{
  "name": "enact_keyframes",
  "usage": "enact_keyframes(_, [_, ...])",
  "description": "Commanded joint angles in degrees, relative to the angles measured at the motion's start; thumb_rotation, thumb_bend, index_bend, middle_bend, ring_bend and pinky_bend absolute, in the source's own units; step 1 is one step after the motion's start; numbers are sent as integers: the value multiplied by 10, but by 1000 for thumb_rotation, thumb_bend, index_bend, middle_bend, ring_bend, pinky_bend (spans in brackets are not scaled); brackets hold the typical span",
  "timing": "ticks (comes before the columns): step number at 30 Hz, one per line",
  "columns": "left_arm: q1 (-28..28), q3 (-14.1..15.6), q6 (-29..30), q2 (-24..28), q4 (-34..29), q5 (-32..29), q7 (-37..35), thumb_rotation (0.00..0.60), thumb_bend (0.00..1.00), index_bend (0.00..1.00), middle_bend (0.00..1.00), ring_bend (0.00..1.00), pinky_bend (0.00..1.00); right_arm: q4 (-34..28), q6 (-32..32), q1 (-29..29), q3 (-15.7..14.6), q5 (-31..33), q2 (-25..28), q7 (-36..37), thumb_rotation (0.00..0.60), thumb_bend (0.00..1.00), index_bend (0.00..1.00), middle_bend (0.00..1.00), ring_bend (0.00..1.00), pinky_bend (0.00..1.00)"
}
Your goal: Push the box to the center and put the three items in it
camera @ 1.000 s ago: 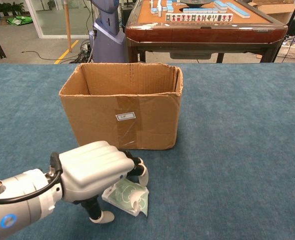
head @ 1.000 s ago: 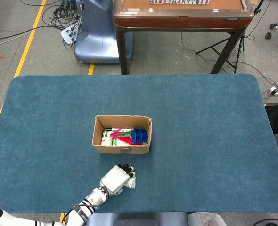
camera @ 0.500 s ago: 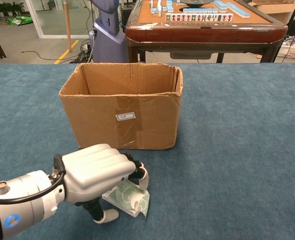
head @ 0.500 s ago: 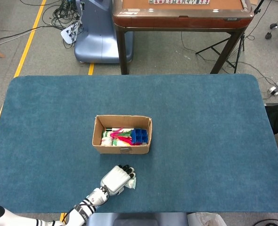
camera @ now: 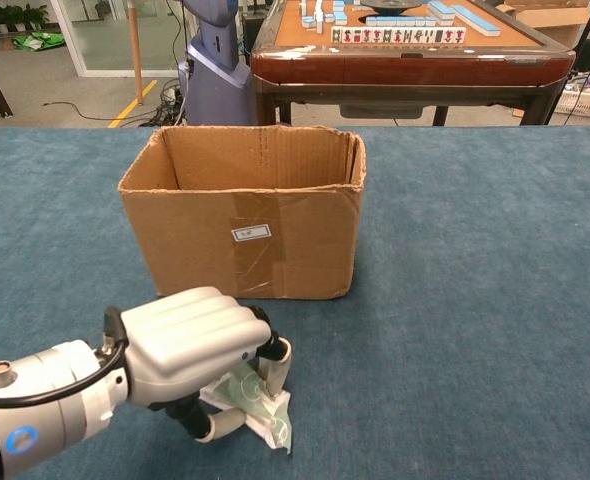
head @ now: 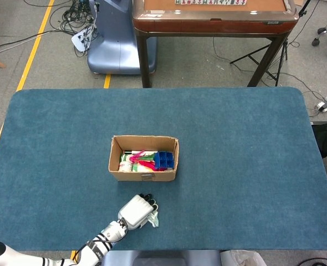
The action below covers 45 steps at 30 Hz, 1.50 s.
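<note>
Head view: your left hand (head: 136,211) covers most of a pale green packet (head: 153,221) near the box (head: 144,158), which holds a blue tray (head: 164,160) and pink items (head: 144,159). Chest view: that hand (camera: 190,345) grips the packet (camera: 260,405) between thumb and fingers just before the box (camera: 245,225); your right hand is out of both views.

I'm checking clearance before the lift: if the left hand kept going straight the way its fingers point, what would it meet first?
Most likely the near wall of the cardboard box. The left hand, curled over the green packet, points away from the robot toward it; bare table lies between them.
</note>
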Motion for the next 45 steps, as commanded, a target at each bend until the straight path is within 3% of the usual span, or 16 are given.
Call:
enact_keyframes(1, [2, 1, 6, 0, 3, 12, -12, 600, 359, 480, 435, 214, 376, -1, -1, 0, 0, 0, 0, 0, 600, 37, 145, 185, 31, 106])
enact_keyframes(15, [27, 7, 48, 39, -33, 59, -57, 600, 393, 564, 536, 256, 376, -6, -5, 2, 1, -1, 0, -5, 600, 37, 145, 186, 31, 107])
enact_keyframes(33, [83, -11, 180, 218, -216, 97, 27, 600, 393, 566, 539, 258, 376, -15, -25, 12, -2, -9, -5, -32, 600, 37, 145, 186, 31, 106])
enact_keyframes(40, [85, -41, 199, 245, -251, 108, 37, 600, 393, 562, 539, 258, 376, -20, -35, 17, -3, -7, -6, -42, 600, 37, 145, 185, 31, 107])
enact_keyframes(45, [61, -91, 185, 230, -232, 62, 38, 600, 393, 547, 539, 258, 376, -24, -43, 20, -3, -5, -6, -47, 600, 36, 145, 186, 31, 106])
